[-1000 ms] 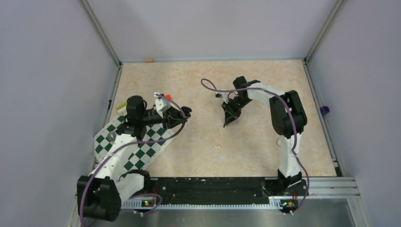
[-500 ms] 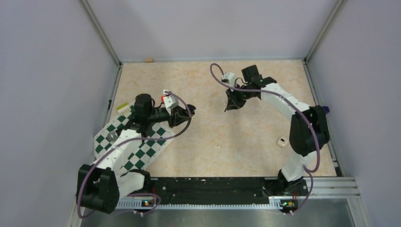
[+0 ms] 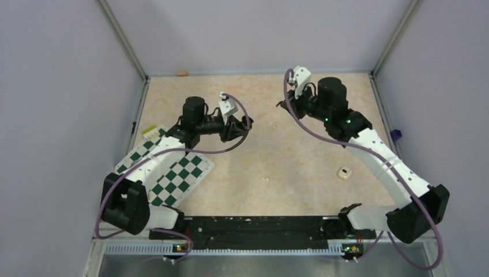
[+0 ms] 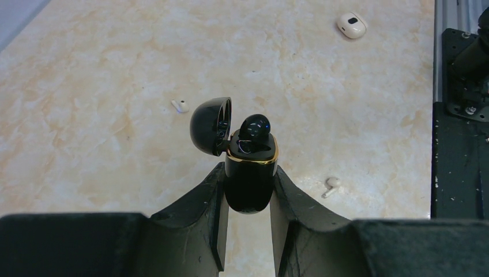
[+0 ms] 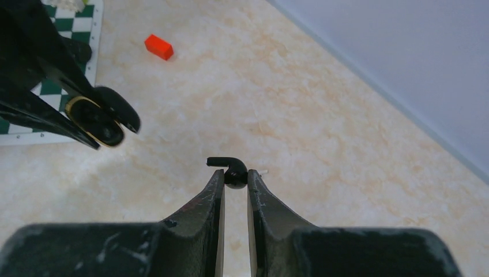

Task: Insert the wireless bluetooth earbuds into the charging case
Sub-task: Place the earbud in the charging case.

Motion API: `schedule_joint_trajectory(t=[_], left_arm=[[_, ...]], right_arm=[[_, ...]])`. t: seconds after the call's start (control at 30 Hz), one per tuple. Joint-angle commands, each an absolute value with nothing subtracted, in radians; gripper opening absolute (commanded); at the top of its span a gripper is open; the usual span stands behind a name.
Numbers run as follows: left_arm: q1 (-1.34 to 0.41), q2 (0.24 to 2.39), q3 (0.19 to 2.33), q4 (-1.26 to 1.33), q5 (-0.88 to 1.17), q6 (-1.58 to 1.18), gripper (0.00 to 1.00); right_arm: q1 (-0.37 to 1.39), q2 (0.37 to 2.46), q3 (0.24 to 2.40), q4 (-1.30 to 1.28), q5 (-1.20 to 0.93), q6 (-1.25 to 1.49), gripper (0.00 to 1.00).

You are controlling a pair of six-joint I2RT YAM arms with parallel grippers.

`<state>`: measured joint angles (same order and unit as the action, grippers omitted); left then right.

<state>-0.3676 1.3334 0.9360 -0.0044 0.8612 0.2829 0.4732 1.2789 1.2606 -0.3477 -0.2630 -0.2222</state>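
The left gripper (image 4: 248,173) is set narrow, its two fingers clamped on either side of a glossy black charging case with a gold rim (image 4: 249,190). It holds the case upright, above the beige marbled worktop (image 4: 115,69). The case's rounded black lid (image 4: 209,126) is swung open to the left in the wrist view. One glossy black rounded earbud (image 4: 255,127) sits in the mouth of the case, its dome standing above the gold rim. Cannot tell whether a second socket beside it is free.

The right gripper (image 5: 234,175) is almost closed, its fingertips pinching a second glossy black earbud (image 5: 234,167). The short stem of this earbud points left, clear of the fingers. It hangs over the worktop with no contact.

In the top view the two grippers face each other over the far half of the worktop, apart. In the right wrist view the open case shows at the left edge, well apart from the pinched earbud.

Also on the worktop:
- A small red block (image 5: 158,47) lies near the green-and-white chequered mat (image 3: 179,173).
- A cream-white oval case (image 4: 352,25) lies on the right arm's side.
- Two small white pieces (image 4: 180,106) (image 4: 330,184) lie loose, one either side of the held case in the left wrist view.
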Motion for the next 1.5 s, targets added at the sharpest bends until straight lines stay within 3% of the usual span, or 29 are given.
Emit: schedule_joint_trajectory(t=[0.0,0.87,1.47], left_arm=[[-0.387,1.351,0.935,0.122,0.871,0.153,0.00],[-0.405,1.323,0.818,0.314,0.937,0.004,0.00],[-0.405,1.314,0.805,0.354,0.965,-0.042,0.00]], right_arm=[[0.568,1.224,1.208,-0.203,-0.145,-0.180,0.00],[0.839,1.238,1.109,-0.067,-0.087,-0.180,0.00],[0.874,1.282,1.104,-0.060,-0.035,-0.213,0.00]])
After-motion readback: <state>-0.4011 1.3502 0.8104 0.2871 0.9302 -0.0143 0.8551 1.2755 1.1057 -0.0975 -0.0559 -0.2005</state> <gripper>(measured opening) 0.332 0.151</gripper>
